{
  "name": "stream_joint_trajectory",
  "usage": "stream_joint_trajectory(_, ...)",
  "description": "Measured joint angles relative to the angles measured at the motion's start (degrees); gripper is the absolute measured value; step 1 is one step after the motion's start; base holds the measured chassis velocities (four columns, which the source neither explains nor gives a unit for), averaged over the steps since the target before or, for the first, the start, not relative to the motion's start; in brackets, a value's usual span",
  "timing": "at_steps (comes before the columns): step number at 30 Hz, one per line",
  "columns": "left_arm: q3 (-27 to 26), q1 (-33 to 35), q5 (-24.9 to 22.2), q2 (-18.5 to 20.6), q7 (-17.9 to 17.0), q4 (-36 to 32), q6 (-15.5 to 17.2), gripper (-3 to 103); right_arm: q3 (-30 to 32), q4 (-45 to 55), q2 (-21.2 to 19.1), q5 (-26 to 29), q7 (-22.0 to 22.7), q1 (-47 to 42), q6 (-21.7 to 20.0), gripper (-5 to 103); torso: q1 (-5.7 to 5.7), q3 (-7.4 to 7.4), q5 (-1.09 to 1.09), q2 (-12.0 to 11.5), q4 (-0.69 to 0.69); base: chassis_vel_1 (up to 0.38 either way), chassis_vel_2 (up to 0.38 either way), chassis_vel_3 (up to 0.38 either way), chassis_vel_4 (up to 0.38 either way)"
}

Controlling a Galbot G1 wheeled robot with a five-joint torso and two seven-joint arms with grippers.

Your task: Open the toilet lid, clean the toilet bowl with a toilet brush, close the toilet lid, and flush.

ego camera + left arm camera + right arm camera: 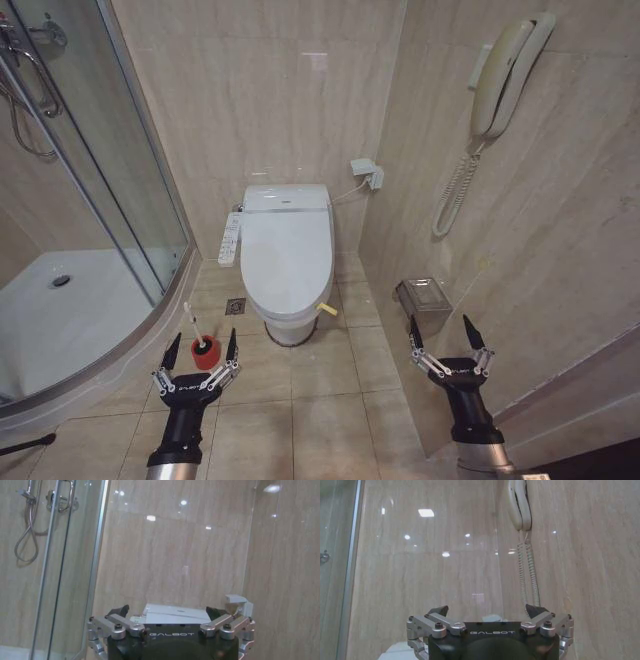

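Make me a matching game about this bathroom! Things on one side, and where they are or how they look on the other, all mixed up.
Things:
1. toilet lid
2. toilet brush
3. wall phone
4. left gripper

Descriptions:
A. hangs on the wall to the robot's right
B. stands in a red cup on the floor
C. open, holding nothing
D. shut down over the bowl

Pairs: 1-D, 2-B, 3-A, 4-C

Glossy white plastic is seen on the lid (pixel 287 250), with a yellow strap (pixel 326 309) at its edge. The walls (pixel 260 90) are clad in polished beige stone-look tile, lamp glints reflected. Floor tiles (pixel 300 410) are finished duller, beige. The shower screen (pixel 100 150) is made of clear glass in a metal frame. Both grippers (pixel 200 355) (pixel 449 338) are built from brushed silver metal and matt black parts. A red plastic cup (pixel 206 352) is noted.
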Motion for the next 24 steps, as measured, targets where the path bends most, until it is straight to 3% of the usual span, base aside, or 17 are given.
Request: stream_joint_trajectory(24, -0.06, -0.10, -0.05, 0.00, 0.12, 0.53, -0.30, 100, -0.14, -1.09, 0.48, 0.61, 0.11, 0.88, 1.86, 100, -0.01, -0.01, -0.01, 0.00, 0.00, 0.120, 0.115, -0.112, -0.121)
